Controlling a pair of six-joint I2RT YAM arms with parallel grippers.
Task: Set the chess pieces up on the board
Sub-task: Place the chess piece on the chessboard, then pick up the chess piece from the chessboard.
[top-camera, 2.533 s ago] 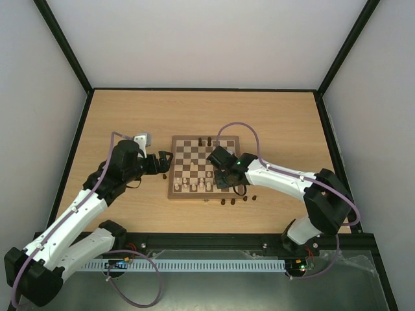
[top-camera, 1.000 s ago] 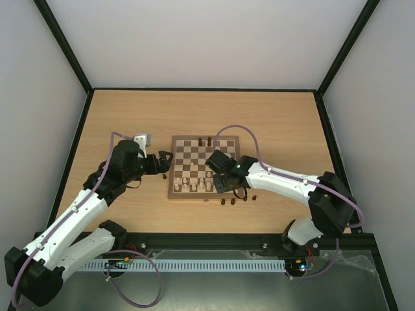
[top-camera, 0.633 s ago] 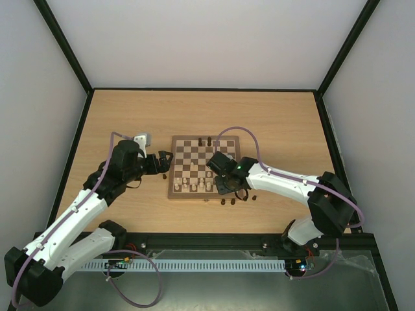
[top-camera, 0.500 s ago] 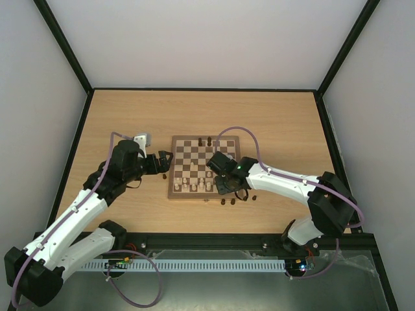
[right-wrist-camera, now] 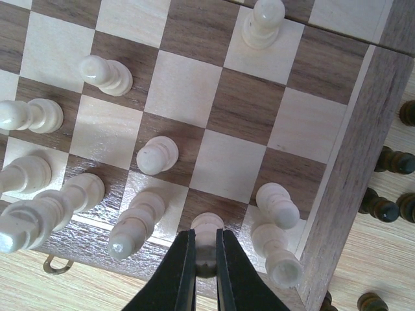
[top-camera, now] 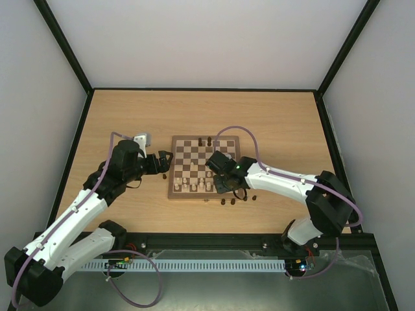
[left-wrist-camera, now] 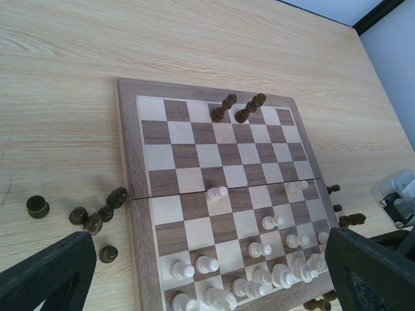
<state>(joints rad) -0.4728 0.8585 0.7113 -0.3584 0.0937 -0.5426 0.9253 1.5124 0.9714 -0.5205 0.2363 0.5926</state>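
The board (top-camera: 172,188) lies mid-table, with cream chessmen filling its near rows. Two dark chess pieces (left-wrist-camera: 226,107) stand on its far row. More dark pieces lie loose on the table left of the board (left-wrist-camera: 78,215) and right of it (right-wrist-camera: 395,161). My right gripper (right-wrist-camera: 204,262) is shut on a cream piece (right-wrist-camera: 207,228) standing in the nearest row, by the board's right corner. My left gripper (left-wrist-camera: 207,259) hangs open above the board's left side (left-wrist-camera: 126,142) with nothing between its fingers (left-wrist-camera: 48,272).
A small grey-white block (top-camera: 141,138) is mounted on the left wrist. Cream pieces (right-wrist-camera: 275,204) crowd close on both sides of the right fingers. The board's raised wooden rim (right-wrist-camera: 353,194) runs just right of them. Black frame rails edge the table.
The right wrist has crept slightly toward the board's near edge, still shut. The left arm has not moved.
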